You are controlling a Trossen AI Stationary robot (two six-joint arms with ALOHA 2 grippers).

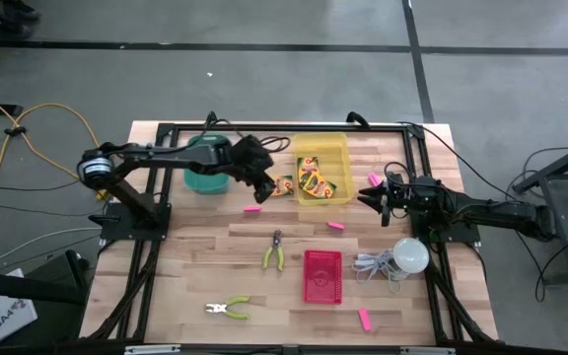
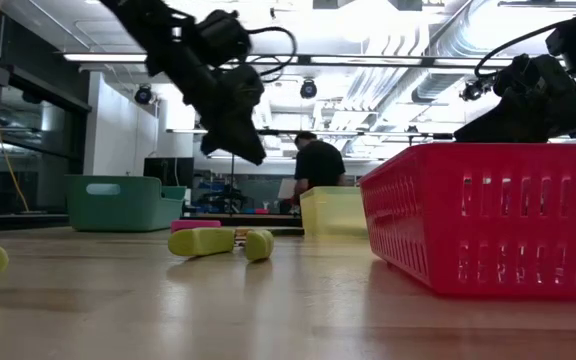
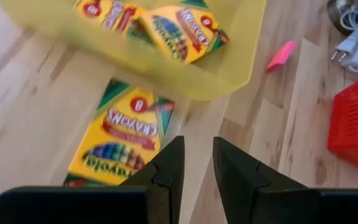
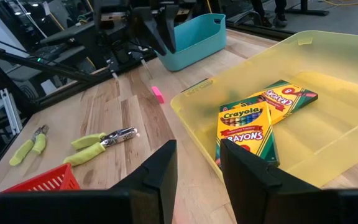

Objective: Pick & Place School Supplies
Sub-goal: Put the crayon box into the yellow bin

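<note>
One yellow-and-green crayon box (image 3: 122, 138) lies flat on the wood just outside the yellow bin (image 1: 335, 148), on the bin's left side (image 1: 284, 184). Two more crayon boxes (image 4: 247, 127) lie inside the bin. Pink erasers lie loose on the table (image 1: 252, 208) (image 1: 335, 225) (image 1: 373, 178) (image 1: 363, 318). My left gripper (image 3: 197, 165) hangs open with a narrow gap above the table, next to the outside box, touching nothing. My right gripper (image 4: 197, 168) is open, to the right of the bin (image 1: 378, 194), and holds nothing.
A teal bin (image 1: 205, 170) sits behind my left gripper. A red basket (image 1: 322, 275) stands at the near middle. Two green-handled pliers (image 1: 274, 251) (image 1: 227, 309) lie on the table. A white bulb with coiled cord (image 1: 407, 254) lies under my right arm. A person (image 2: 318, 162) stands beyond the table.
</note>
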